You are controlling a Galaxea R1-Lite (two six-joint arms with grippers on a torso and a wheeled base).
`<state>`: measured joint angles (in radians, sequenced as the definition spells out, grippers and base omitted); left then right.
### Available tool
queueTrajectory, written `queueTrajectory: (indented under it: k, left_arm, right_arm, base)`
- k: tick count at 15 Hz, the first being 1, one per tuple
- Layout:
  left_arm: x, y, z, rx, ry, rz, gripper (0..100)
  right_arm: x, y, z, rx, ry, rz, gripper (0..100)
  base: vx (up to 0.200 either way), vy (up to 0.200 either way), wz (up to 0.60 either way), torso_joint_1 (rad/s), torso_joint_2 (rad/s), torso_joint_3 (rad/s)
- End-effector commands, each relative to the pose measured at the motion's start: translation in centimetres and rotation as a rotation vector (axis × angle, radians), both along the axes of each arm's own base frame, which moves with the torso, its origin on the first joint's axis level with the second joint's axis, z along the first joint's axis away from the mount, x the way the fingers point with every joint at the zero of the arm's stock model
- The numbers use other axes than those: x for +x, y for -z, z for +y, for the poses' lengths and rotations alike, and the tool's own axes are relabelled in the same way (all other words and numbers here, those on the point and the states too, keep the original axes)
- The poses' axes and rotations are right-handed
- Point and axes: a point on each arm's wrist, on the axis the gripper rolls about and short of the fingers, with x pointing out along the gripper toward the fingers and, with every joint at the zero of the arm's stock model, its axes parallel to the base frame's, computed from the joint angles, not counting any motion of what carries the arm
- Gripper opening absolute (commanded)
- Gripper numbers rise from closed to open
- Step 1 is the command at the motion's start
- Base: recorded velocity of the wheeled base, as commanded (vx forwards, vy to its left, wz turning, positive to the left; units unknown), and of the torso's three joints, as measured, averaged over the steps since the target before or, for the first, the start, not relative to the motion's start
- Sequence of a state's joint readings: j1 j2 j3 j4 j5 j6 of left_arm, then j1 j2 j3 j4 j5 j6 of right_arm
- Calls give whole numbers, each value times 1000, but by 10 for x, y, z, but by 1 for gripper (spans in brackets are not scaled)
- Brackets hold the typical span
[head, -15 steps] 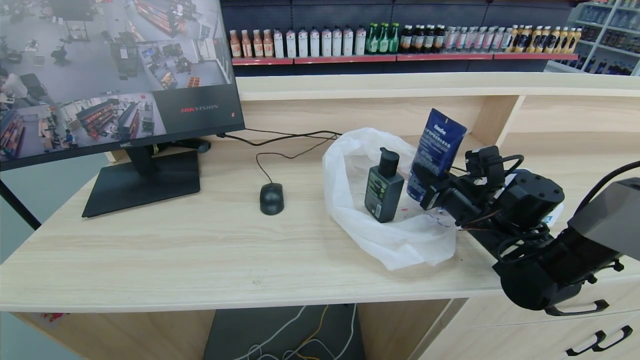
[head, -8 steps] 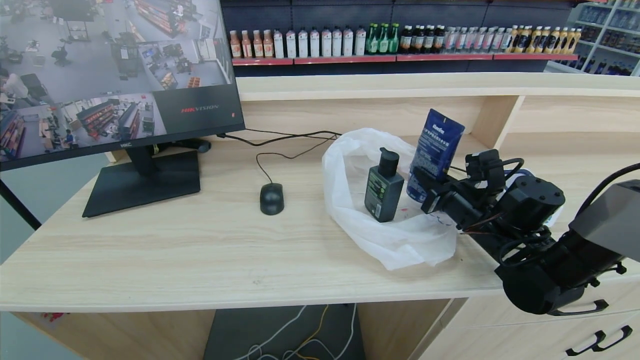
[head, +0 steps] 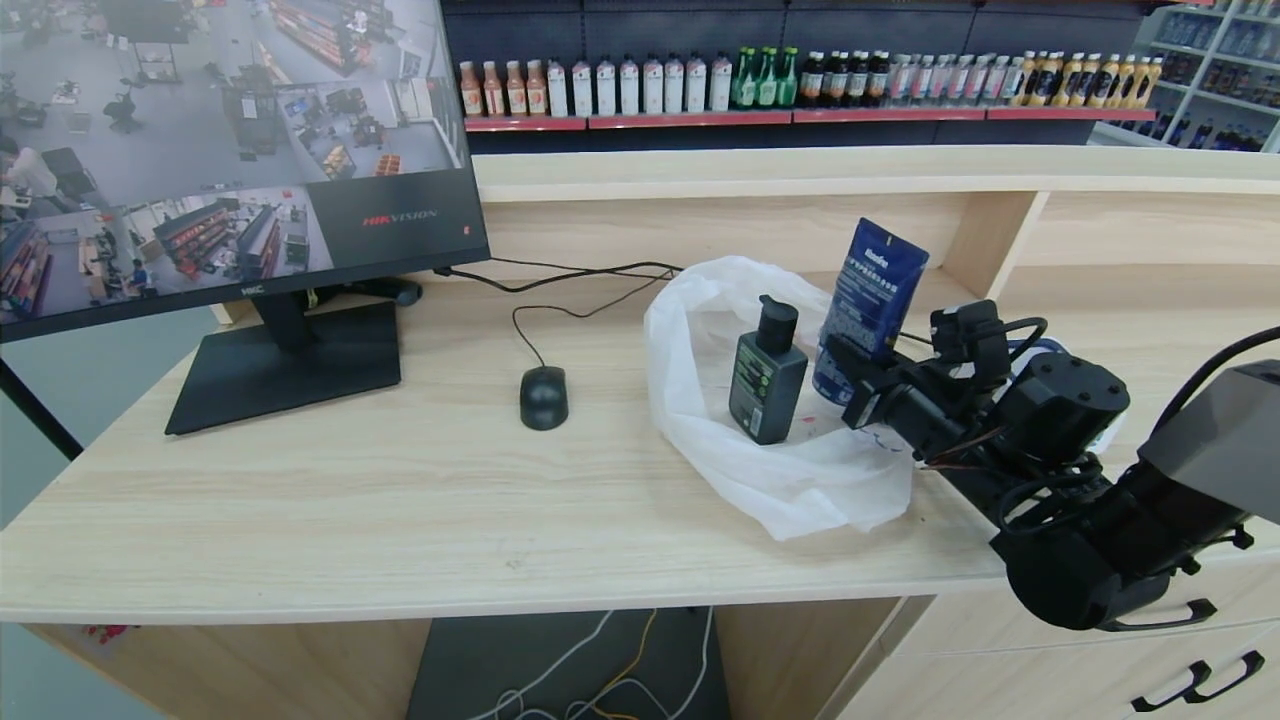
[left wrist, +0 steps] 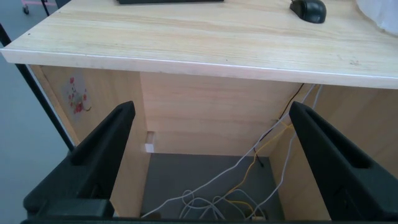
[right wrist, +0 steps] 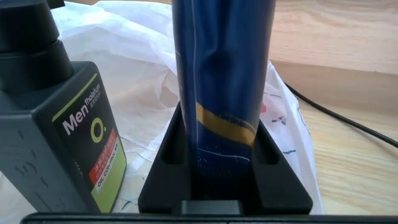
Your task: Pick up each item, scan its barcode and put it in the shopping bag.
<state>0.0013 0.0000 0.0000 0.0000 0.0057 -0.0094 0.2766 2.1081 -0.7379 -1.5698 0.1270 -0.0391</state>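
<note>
One blue pouch (head: 878,290) clamped in your right pincer (head: 848,383).
A dark bottle (head: 767,375) stands just beside it, in the bag (head: 800,490).

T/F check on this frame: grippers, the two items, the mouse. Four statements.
1. The right gripper is shut on the blue pouch. True.
2. The dark pump bottle lies on its side outside the bag. False: it stands upright in the open shopping bag.
3. The left gripper holds the mouse. False: it is open and empty, below the counter edge; the mouse sits on the counter.
4. The mouse lies between the monitor stand and the shopping bag. True.
</note>
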Motion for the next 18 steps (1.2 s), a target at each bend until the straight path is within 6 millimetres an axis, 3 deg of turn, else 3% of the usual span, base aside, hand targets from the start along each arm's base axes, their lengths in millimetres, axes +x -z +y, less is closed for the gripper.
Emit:
queueTrajectory:
  k: [1,2,3,15,18]
  left_arm:
    - [0,0,0,-1,-1,0,100]
    - [0,0,0,-1,-1,-2,100]
    - [0,0,0,-1,-1,0,100]
    - [0,0,0,-1,-1,0,100]
    - [0,0,0,-1,-1,0,100]
  right_arm:
    - [-1,3,0,-2,-2,11,0]
    - [-1,1,0,0,0,7,0]
    - [-2,1,0,0,-2,8,100]
    - [-28,-22,-16,-4,24,-24,100]
    - [-46,-33,-21,-1,24,-40,100]
  base:
    - [0,0,0,0,0,0]
    - [0,0,0,0,0,0]
    - [0,0,0,0,0,0]
    - [0,0,0,0,0,0]
    - [0,0,0,0,0,0]
